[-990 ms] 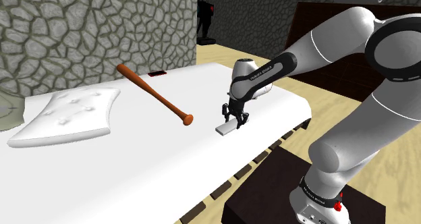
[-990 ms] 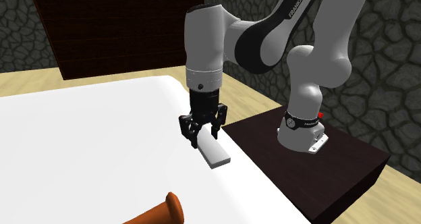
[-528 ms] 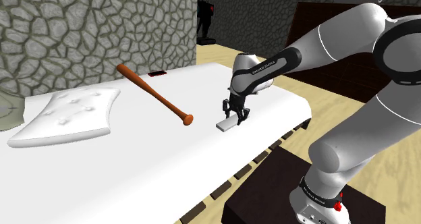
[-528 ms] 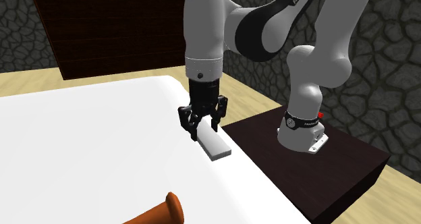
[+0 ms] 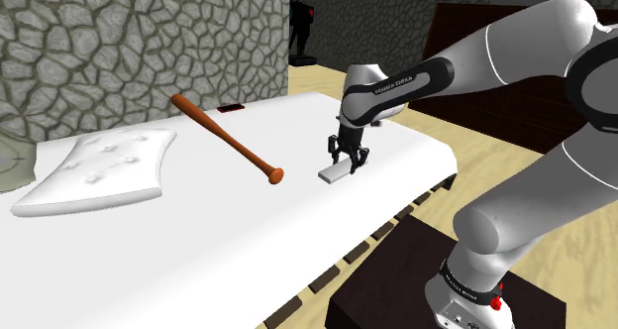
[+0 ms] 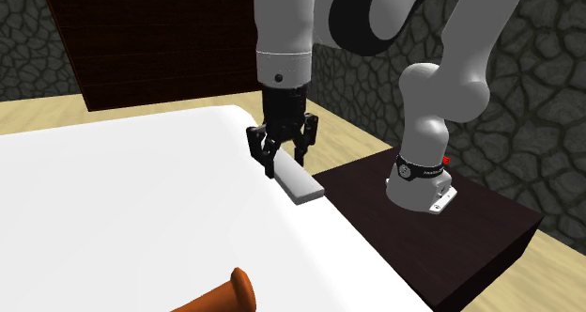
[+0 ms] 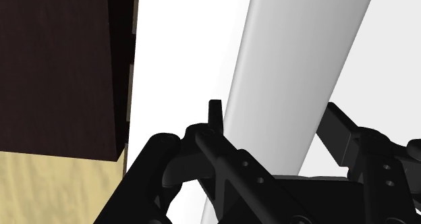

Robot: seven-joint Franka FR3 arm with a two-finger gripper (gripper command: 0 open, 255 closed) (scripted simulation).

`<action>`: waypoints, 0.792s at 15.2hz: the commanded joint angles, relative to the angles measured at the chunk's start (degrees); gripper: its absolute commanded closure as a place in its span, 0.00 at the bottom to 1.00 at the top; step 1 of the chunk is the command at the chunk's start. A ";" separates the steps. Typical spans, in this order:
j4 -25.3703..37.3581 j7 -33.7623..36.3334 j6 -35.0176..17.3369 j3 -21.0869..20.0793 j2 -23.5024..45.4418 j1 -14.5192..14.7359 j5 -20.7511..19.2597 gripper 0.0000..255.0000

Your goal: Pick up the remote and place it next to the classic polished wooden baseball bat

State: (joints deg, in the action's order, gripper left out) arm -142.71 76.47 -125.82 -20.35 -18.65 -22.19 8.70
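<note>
Rising since a second ago, the gripper (image 5: 349, 162) is carrying the remote (image 5: 335, 172) up from the bed (image 5: 198, 238), where it was lying flat near the edge a moment before. The white bed is stretching across most of the shoulder view, with a stone wall (image 5: 119, 40) standing behind it. The arm (image 5: 416, 79) is reaching in from the dark stand (image 5: 386, 277) at that view's lower right, its wrist pointing straight down over the bed's right edge. A white pillow (image 5: 99, 168) is lying toward the shoulder view's left. The bat (image 5: 223, 136) is resting on the bed between the pillow and the gripper, its thick end pointing toward the wall and its knob lying nearest the remote, though well apart from it. The remote, drawn pale grey, is hanging from the gripper and slanting down toward the camera in the second exterior view (image 6: 299, 185), seemingly clear of the bed there, just inside the edge beside the stand (image 6: 451, 235). The black fingers (image 7: 214, 111) are pressing against the remote's (image 7: 297, 67) two long sides, clamping it near one end.
</note>
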 commanded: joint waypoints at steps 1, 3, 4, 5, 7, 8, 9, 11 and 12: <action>1.01 -0.18 1.80 0.29 -0.79 -0.02 0.02 1.00; 1.98 -0.26 3.51 0.51 -1.54 -0.01 0.06 1.00; 2.49 -0.29 4.36 0.62 -1.89 0.00 0.07 1.00; 3.00 -0.32 5.20 0.73 -2.22 0.00 0.07 1.00; 4.07 -0.37 6.88 0.94 -2.84 0.00 0.07 1.00; 4.62 -0.39 7.71 1.05 -3.12 0.00 0.06 1.00; 5.18 -0.40 8.53 1.15 -3.39 -0.01 0.05 1.00; 6.34 -0.43 10.18 1.35 -3.88 -0.03 0.02 1.00; 6.94 -0.43 10.99 1.45 -4.10 -0.04 -0.01 1.00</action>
State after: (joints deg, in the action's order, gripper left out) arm -136.25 76.08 -115.56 -19.01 -22.50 -22.22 8.71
